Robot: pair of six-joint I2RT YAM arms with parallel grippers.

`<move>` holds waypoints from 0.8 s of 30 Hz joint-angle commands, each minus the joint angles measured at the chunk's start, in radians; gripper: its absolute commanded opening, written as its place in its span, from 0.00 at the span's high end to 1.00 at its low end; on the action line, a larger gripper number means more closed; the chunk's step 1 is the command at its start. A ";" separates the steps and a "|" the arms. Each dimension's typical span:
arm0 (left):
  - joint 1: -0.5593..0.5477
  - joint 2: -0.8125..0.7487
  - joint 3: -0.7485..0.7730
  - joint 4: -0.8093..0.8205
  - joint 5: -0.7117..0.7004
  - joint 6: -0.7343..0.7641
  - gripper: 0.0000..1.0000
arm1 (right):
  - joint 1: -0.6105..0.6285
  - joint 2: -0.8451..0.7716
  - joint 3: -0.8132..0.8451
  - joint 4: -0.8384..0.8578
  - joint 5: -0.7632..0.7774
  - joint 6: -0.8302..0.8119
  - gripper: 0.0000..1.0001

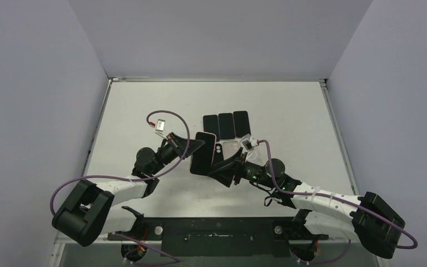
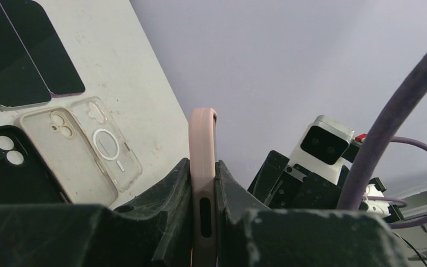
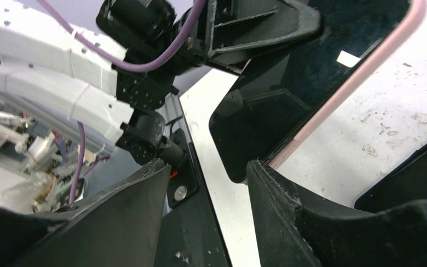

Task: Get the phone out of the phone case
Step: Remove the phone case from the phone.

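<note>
Overhead: phone (image 1: 203, 154) held clear of the tabletop (image 1: 300, 111), between both arms. Left wrist: left jaws clamp its pink case (image 2: 202, 144) edgewise, steadying it. Right wrist: right jaws wide, framing one corner, probably for prying.

Looks like a robotics lab test cell. Boxed in by plain grey panels (image 1: 217, 33) along the far, left and right edges of a scuffed white table (image 1: 289, 105). Shows left arm (image 1: 117, 189) and right arm (image 1: 328, 203), purple-cabled, bolted to a black rail (image 1: 217, 229) at the near edge.
</note>
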 commanded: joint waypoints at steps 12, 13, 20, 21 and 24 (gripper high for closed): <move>-0.005 -0.055 0.008 0.099 -0.095 -0.023 1.00 | 0.042 0.115 -0.014 0.244 0.068 0.183 0.52; -0.005 -0.053 0.008 0.103 -0.096 -0.025 1.00 | 0.047 0.119 -0.011 0.250 0.067 0.184 0.52; -0.016 -0.052 0.003 0.135 -0.096 -0.052 1.00 | 0.052 0.152 -0.011 0.272 0.079 0.195 0.53; -0.018 -0.053 0.001 0.144 -0.095 -0.060 1.00 | 0.053 0.158 -0.012 0.278 0.079 0.197 0.54; -0.030 -0.054 -0.006 0.184 -0.097 -0.090 1.00 | 0.052 0.179 -0.013 0.298 0.082 0.201 0.54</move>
